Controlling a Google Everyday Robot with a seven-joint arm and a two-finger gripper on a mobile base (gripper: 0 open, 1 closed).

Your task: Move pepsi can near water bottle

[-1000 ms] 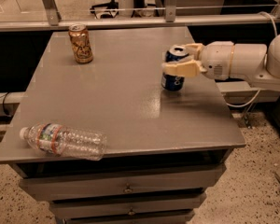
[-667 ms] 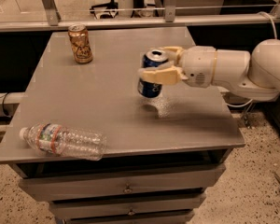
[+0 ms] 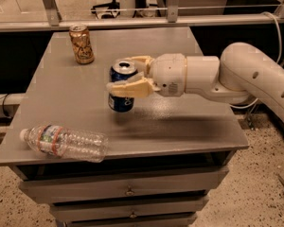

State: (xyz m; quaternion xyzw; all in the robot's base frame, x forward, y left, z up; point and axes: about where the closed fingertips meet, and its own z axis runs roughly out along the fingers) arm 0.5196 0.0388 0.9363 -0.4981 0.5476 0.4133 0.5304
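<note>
Gripper (image 3: 124, 74) pinches the upright pepsi can (image 3: 120, 102) over the grey tabletop (image 3: 189, 122) middle — water bottle (image 3: 66, 143) lies on its side front-left, gold-brown can (image 3: 81, 44) stands back-left.

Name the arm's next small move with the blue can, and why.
Probably shift the dark blue aluminium pepsi can toward the clear crinkled plastic water bottle: the gripper is shut on it above the grey table's middle; the bottle lies apart near its front corner.

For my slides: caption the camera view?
Gripper grips the pepsi can over the table; water bottle lies front left.
</note>
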